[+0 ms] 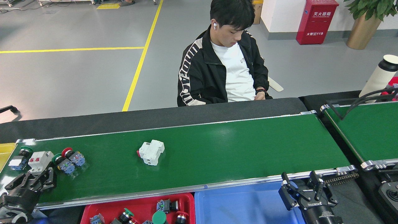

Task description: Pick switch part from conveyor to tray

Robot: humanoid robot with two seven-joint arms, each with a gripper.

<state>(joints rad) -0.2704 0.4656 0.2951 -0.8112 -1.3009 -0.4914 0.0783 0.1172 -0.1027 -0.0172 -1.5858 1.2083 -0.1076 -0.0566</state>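
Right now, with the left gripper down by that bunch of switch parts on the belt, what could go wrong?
1. The white breaker sits packed among push-button switches; the open left gripper at its near edge could knock neighbours or catch two.
2. The cluster lies near the conveyor end by the yellow bin; a nudge might send parts off.
3. The lone white breaker is mid-belt, unattended; the right gripper hangs over the blue tray.
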